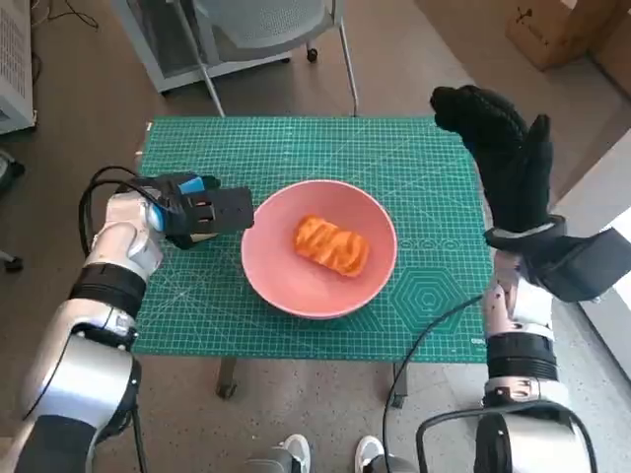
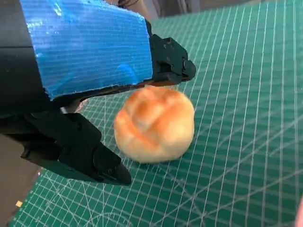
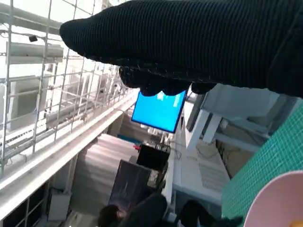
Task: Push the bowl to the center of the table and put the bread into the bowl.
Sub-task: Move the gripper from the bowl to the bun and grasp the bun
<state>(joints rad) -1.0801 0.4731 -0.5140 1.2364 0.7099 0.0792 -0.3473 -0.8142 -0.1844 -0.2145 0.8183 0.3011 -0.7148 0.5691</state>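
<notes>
Bread point(image 1: 331, 245) lies inside pink bowl point(image 1: 286, 286), about mid worktop point(image 1: 414, 168), between my two hands. My left hand point(image 1: 202, 210) sits just beside bowl rim, fingers apart around second round bun point(image 2: 155, 124), not clearly gripping. My right hand point(image 1: 503, 153) raised above far worktop corner, fingers held together, holding nothing.

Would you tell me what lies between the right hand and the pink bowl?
Only bare green mat; the head view shows nothing else between the right hand and the bowl.
</notes>
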